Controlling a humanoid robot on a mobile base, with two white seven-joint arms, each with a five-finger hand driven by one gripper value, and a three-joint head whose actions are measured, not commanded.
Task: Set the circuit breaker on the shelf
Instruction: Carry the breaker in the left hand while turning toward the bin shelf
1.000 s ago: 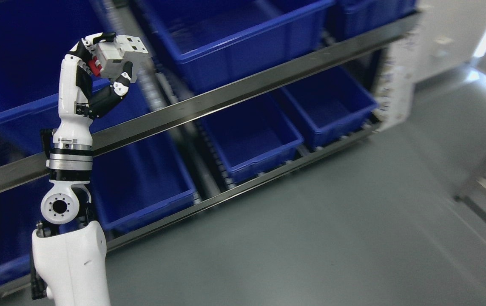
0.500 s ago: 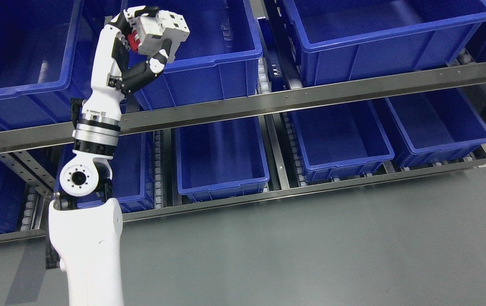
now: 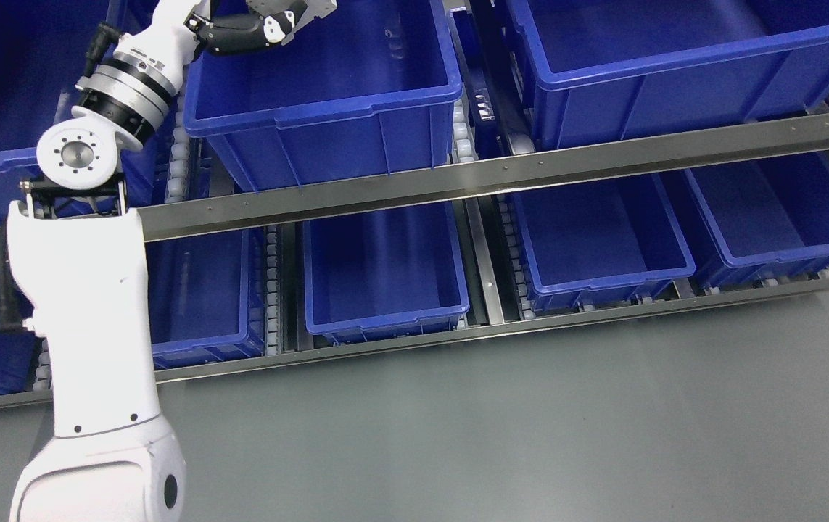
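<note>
Looking down from the head camera, I have the left hand (image 3: 269, 18) at the top edge of the view, over the left side of an upper-shelf blue bin (image 3: 327, 123); its fingers (image 3: 275, 27) curl round the circuit breaker (image 3: 316, 6), only a grey sliver of which shows before the frame cuts it off; the white forearm (image 3: 91, 319) rises across the steel shelf rail (image 3: 501, 170); more blue bins sit on the lower shelf (image 3: 385, 275).

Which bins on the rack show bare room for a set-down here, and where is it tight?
The upper middle bin under the left hand shows a bare floor, as do the lower middle bin and lower right bin. The roller lanes between bins are narrow.
</note>
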